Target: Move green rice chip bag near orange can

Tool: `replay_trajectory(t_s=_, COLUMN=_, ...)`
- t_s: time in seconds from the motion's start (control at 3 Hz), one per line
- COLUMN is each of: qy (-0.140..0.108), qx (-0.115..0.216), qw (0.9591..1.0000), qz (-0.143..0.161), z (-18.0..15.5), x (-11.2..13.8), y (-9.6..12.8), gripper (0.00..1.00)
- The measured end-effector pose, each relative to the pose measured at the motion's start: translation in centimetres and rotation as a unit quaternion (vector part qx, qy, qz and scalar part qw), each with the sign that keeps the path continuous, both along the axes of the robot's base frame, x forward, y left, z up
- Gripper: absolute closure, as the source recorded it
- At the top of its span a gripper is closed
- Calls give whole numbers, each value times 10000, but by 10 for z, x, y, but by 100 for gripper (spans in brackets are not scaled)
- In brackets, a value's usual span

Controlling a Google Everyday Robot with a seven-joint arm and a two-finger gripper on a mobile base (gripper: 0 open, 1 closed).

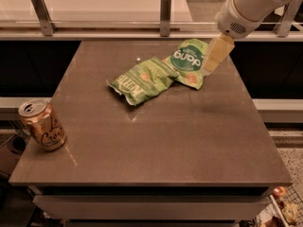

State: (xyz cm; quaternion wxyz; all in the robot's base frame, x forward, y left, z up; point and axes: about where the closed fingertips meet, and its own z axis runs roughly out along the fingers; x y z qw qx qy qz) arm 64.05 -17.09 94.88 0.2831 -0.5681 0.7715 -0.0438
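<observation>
Beside the crinkly green rice chip bag (pixel 187 60) hangs the pincer (pixel 210 66).

On the brown table (pixel 189 141) I see 3 things: orange can (pixel 42 125) front-left, Kettle bag (pixel 144 79) touching green rice chip bag (pixel 188 63) at the back, gripper (pixel 215 58) beside its right edge.

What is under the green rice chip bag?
The table and the Kettle bag show around the green rice chip bag; beneath is covered. The gripper hangs at its right edge.
</observation>
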Motion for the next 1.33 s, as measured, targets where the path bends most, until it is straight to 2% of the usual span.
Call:
replay_trajectory(t_s=0.33, qy=66, qx=415, qw=9988, qz=-266, z=-17, x=15, y=-14, gripper=0)
replay_trajectory(t_s=0.67, qy=60, qx=842, qw=9956, qz=-407, z=-29, x=28, y=-20, gripper=0)
replay_trajectory(t_s=1.0, qy=38, qx=1091, qw=9931, qz=-435, z=-34, x=37, y=-9, gripper=0)
replay_trajectory(t_s=1.33, qy=52, qx=1107, qw=9929, qz=-434, z=-35, x=38, y=-7, gripper=0)
